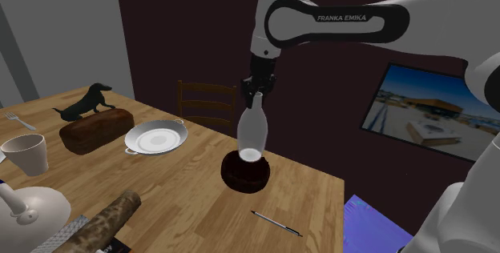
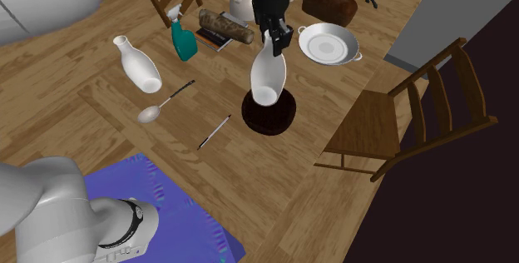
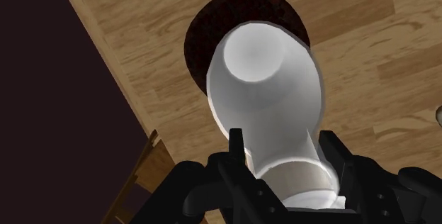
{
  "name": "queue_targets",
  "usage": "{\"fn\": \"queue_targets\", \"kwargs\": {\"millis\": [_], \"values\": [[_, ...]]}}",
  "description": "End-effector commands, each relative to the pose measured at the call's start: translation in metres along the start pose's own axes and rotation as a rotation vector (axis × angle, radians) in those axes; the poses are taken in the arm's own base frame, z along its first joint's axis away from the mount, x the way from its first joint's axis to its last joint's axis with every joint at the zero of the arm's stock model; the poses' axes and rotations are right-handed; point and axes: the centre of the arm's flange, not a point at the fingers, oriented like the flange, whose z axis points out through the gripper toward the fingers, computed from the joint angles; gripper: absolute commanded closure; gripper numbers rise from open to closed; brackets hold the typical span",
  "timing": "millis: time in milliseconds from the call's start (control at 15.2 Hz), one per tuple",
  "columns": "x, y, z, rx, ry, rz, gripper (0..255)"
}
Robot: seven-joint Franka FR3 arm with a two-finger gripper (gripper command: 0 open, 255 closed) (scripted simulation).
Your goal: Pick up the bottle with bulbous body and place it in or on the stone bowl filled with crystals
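**Shoulder view:** I see the white arm reaching over the wooden table (image 1: 184,191). Its black gripper (image 1: 255,93) is clamped on the neck of a white, bulbous bottle (image 1: 252,131). The bottle hangs upright, base down, directly over the dark bowl (image 1: 243,175) near the table's middle. Its base is level with the bowl's rim, and I cannot tell whether the two touch. Toward the view's left lie a white two-handled dish (image 1: 155,138), a brown loaf (image 1: 96,130) and a black dog figure (image 1: 84,103). A pen (image 1: 276,223) lies near the table's edge, to the view's right of the bowl.

**Second exterior view:** Looking down, I see the gripper (image 2: 276,41) grasping the bottle (image 2: 269,74) by its narrow top, the wide base over the dark bowl (image 2: 269,116). A white vase (image 2: 137,63) sits well apart at the view's left. A spoon (image 2: 164,103) and the pen (image 2: 215,131) lie between the vase and the bowl. A teal spray bottle (image 2: 183,38) stands near the vase. A wooden chair (image 2: 416,107) is at the view's right, and a purple mat (image 2: 166,211) covers part of the floor.

**Wrist view:** The two fingers (image 3: 237,148) press on either side of the bottle (image 3: 265,88) at its neck, partly closed around it. The dark bowl (image 3: 212,24) shows just beyond the bottle's base.
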Motion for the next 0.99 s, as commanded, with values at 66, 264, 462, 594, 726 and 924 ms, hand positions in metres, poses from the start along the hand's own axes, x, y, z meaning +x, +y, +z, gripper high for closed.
{"fn": "queue_targets", "kwargs": {"millis": [66, 264, 462, 594, 726, 924], "values": [[-0.001, 0.000, 0.015, 0.000, 0.001, 0.000, 255], [-0.002, 0.000, 0.031, 0.000, 0.001, 0.000, 255], [-0.003, -0.001, 0.046, 0.000, 0.001, 0.000, 255], [-0.003, -0.001, 0.046, 0.000, 0.001, 0.000, 255], [-0.003, -0.001, 0.046, 0.000, 0.001, 0.000, 255], [-0.003, -0.001, 0.046, 0.000, 0.001, 0.000, 255]]}}
